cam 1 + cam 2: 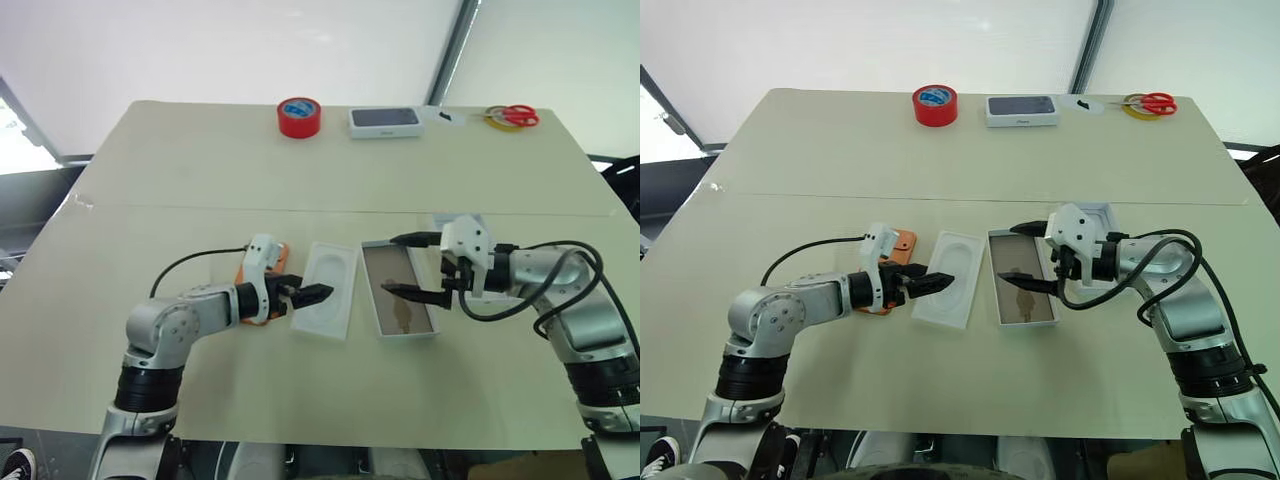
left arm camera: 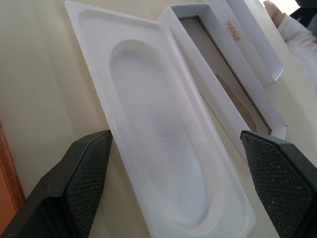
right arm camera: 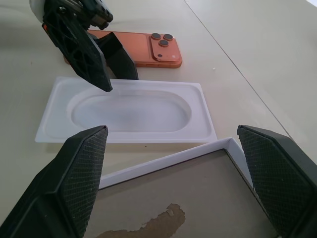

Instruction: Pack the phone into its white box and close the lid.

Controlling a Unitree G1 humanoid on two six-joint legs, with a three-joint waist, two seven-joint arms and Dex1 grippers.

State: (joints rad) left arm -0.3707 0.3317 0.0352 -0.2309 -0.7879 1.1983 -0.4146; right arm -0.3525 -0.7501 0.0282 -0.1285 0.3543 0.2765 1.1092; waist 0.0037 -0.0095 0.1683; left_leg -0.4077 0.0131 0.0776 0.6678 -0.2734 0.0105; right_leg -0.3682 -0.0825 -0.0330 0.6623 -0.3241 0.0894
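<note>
I'm seeing one phone (image 3: 141,48), flat, orange, three lenses up, lying beside the white insert (image 1: 326,290). One brown-floored white box (image 1: 400,293) is sitting on the insert's other side. Left pincer (image 1: 313,293) and right pincer (image 1: 408,265) are both hanging wide, empty.

Orange phone (image 3: 143,49); white box (image 1: 400,300), brown floor with a darker blotch; white insert (image 1: 325,290); red tape roll (image 1: 299,117); beige surface (image 1: 200,180).
</note>
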